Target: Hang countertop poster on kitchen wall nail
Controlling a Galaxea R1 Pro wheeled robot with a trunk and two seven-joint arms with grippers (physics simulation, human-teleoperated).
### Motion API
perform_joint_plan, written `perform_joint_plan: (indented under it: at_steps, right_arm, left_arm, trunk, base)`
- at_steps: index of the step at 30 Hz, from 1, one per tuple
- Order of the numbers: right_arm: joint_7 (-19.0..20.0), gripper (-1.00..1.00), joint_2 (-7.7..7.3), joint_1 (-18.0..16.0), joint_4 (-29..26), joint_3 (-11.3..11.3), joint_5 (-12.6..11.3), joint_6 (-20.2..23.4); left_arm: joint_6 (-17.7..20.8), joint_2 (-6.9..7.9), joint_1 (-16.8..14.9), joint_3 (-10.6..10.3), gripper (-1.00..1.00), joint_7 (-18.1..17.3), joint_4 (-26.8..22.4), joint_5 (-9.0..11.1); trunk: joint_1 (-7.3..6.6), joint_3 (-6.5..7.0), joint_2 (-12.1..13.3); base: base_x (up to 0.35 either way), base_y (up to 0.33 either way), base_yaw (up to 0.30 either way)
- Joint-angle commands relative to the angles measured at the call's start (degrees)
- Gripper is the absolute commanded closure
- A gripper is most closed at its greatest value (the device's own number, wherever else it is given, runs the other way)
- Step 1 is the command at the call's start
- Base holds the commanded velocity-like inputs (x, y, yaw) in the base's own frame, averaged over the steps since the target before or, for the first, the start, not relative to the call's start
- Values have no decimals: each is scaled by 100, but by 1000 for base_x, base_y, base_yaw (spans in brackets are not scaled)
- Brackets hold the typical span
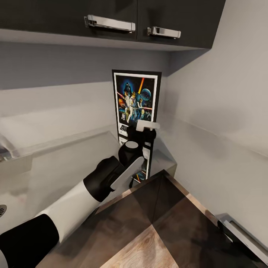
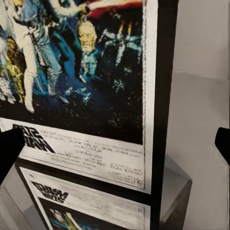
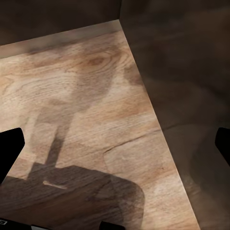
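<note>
Kitchen corner, glossy grey table: the poster stands upright against the back wall beneath dark cupboards. The left gripper is at its lower edge, jaws wide and empty, one dark fingertip level with the title strip. A careless push could tip the frame. The right gripper's jaws hang open over wood floor.

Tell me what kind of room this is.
Most likely a kitchen corner: dark wall cupboards with metal handles hang above a glossy pale countertop, where a poster stands in front of the left gripper.
</note>
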Motion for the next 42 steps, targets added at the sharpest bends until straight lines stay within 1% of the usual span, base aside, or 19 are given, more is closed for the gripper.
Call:
perform_joint_plan:
  at_steps: [1, 11, 14, 15, 17, 18, 20, 21, 22, 23, 24, 25, 26, 27, 29, 32, 36, 38, 42]
  right_arm:
    - [-51, -100, -4, -4, 1, 44, 5, -7]
    - [-53, -100, -4, -4, -5, 44, 1, -7]
    - [-57, -100, -4, -4, -5, 44, 0, -8]
    - [-58, -100, -4, -4, -4, 44, -1, -8]
    - [-59, -100, -4, -4, -3, 44, -2, -7]
    - [-57, -100, -4, -4, -2, 44, -2, -7]
    - [-58, -100, -4, -4, -1, 44, -2, -7]
    - [-59, -100, -4, -4, 0, 44, -2, -7]
    - [-59, -100, -4, -4, 0, 44, -2, -7]
    - [-58, -100, -4, -4, 1, 44, -3, -7]
    - [-58, -100, -4, -4, 1, 44, -3, -7]
    - [-57, -100, -4, -4, 1, 44, -3, -7]
    - [-56, -100, -4, -4, 1, 44, -3, -7]
    - [-54, -100, -4, -4, 1, 44, -3, -7]
    - [-56, -100, -4, -4, 1, 44, -3, -7]
    - [-59, -100, -4, -4, -3, 44, 0, -7]
    - [-59, -100, -4, -4, -5, 44, 0, -7]
    - [-60, -100, -4, -4, -6, 44, 2, -7]
    - [-60, -100, -4, -4, -7, 44, 1, -7]
  left_arm:
    - [42, 0, -7, 5, -100, 52, -45, 52]
    - [181, 0, -7, 87, -100, 50, -326, 54]
    - [193, 0, -7, 249, -100, 46, -411, 62]
    - [200, 0, -7, 391, -100, 41, -499, 65]
    - [208, 0, -7, 542, -100, 39, -596, 68]
    - [263, 0, -7, 682, -100, 36, -694, 72]
    - [438, 0, -19, 799, -100, 36, -816, 75]
    - [682, 0, -77, 905, -100, 41, -927, 76]
    - [802, 0, -123, 963, -100, 42, -968, 77]
    - [992, 0, -352, 1233, -100, 47, -1001, 206]
    - [1120, 0, -651, 1543, -100, 51, -979, 449]
    - [1166, 0, -796, 1679, -100, 52, -945, 572]
    - [1291, 0, -1609, 2134, -100, 56, -457, 1093]
    - [1310, 0, -1946, 2219, -100, 56, -202, 1266]
    - [1321, 0, -2246, 2275, -100, 57, 31, 1446]
    - [1335, 0, -3099, 2356, -100, 62, 737, 2030]
    - [1334, 0, -3819, 2382, -100, 62, 1456, 2479]
    - [1329, 0, -3986, 2386, -100, 63, 1668, 2612]
    - [1319, 0, -4188, 2395, -100, 65, 2045, 2812]
  trunk:
    - [0, -6, -3]
    - [0, -7, -3]
    - [0, -7, -3]
    - [0, -7, -3]
    - [0, -7, -3]
    - [0, -7, -3]
    - [0, -7, -3]
    - [0, -7, -3]
    - [0, -7, -3]
    - [0, -7, -3]
    - [0, -7, -3]
    - [0, -7, -3]
    - [0, -7, -3]
    - [0, -7, -3]
    - [0, -7, -3]
    - [0, -7, -3]
    - [0, -7, -3]
    - [0, -7, -3]
    - [0, -7, -3]
  base:
    - [0, 0, 0]
    - [0, 0, 0]
    - [0, 0, 0]
    - [0, 0, 0]
    - [0, 0, 0]
    - [0, 0, 0]
    - [0, 0, 0]
    - [0, 0, 0]
    - [0, 0, 0]
    - [0, 0, 0]
    - [0, 0, 0]
    - [0, 0, 0]
    - [0, 0, 0]
    - [0, 0, 0]
    - [0, 0, 0]
    - [0, 0, 0]
    - [0, 0, 0]
    - [0, 0, 0]
    - [0, 0, 0]
